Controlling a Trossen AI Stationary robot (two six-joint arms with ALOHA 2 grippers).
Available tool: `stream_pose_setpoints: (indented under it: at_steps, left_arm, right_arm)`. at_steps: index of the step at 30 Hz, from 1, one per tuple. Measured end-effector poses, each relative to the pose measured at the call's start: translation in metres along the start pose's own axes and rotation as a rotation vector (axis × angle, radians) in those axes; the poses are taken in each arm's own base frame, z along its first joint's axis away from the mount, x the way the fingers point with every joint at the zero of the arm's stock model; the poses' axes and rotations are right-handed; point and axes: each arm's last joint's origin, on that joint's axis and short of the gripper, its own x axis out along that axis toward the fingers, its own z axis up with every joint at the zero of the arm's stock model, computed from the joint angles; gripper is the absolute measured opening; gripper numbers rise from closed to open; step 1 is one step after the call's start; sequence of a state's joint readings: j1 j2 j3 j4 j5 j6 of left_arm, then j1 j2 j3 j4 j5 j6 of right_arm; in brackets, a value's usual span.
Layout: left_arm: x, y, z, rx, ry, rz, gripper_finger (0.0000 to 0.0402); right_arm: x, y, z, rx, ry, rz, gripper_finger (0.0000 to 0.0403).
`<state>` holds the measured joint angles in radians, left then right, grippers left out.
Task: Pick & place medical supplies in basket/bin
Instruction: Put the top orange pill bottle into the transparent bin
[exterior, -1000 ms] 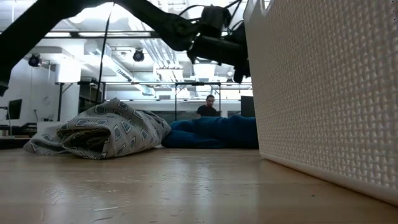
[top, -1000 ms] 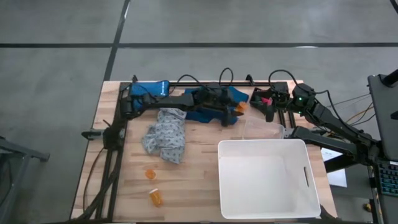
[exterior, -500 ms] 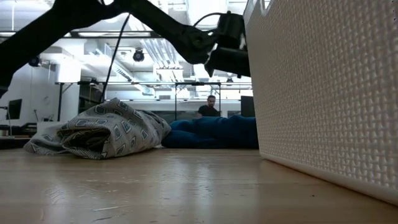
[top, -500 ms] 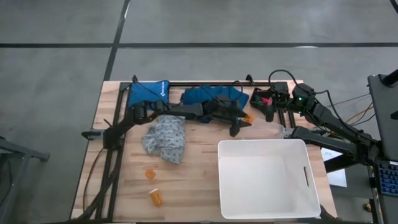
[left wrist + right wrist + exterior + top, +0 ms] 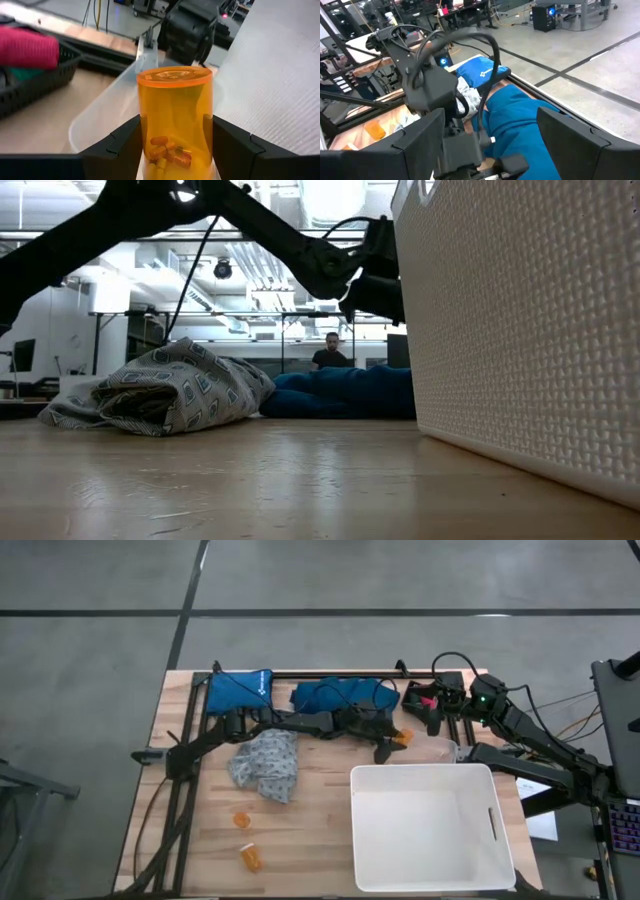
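The white tub (image 5: 430,825) sat at the table's near right. Beyond it lay the teal garment (image 5: 340,695) and, further left, the patterned garment (image 5: 265,762). The left gripper (image 5: 388,743) pinched an orange pill bottle (image 5: 175,120) just beyond the tub's far rim. The right gripper (image 5: 432,708), fingers spread, waited at the far right corner.

Held pill bottle (image 5: 175,120): clear orange, upright, capsules at its bottom, clamped between the left gripper (image 5: 172,145) fingers, just beyond the tub's far left corner.
Loose pill bottles (image 5: 246,838): two, orange, near the table's front left.
Patterned garment (image 5: 265,766): pale grey-blue, crumpled, left of the tub.
Teal garment (image 5: 340,697): bunched at the far edge.
Tub (image 5: 430,830): large, white, rectangular, front right.
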<state>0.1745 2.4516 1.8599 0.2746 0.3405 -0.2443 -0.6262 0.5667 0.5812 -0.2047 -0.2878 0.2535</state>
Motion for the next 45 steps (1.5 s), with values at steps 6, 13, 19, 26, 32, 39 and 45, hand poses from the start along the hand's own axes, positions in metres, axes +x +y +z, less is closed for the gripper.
stream_pose_setpoints:
  at_steps: [6,13,19,26,32,39,45]
  left_arm:
    - [0.001,0.000,-0.005,-0.013,0.042,0.007,0.0205]
    - [0.004,-0.010,-0.010,0.067,0.068,-0.009,0.0205]
    - [0.005,-0.015,-0.016,0.067,0.113,0.001,0.0205]
    - [0.005,-0.015,-0.016,0.065,0.117,0.004,0.0205]
    - [0.005,-0.015,-0.016,0.061,0.117,0.005,0.0205]
    - [0.005,-0.015,-0.017,0.059,0.122,0.006,0.0205]
    - [0.005,-0.013,-0.016,0.045,0.122,0.009,0.0214]
  right_arm:
    - [0.000,0.000,0.000,0.000,0.000,0.000,0.0311]
    - [0.000,0.000,0.000,0.000,0.000,0.000,0.0311]
    - [0.000,0.000,0.000,0.000,0.000,0.000,0.0311]
    - [0.000,0.000,0.000,0.000,0.000,0.000,0.0311]
    - [0.000,0.000,0.000,0.000,0.000,0.000,0.0311]
    - [0.000,0.000,0.000,0.000,0.000,0.000,0.0311]
    - [0.000,0.000,0.000,0.000,0.000,0.000,0.0311]
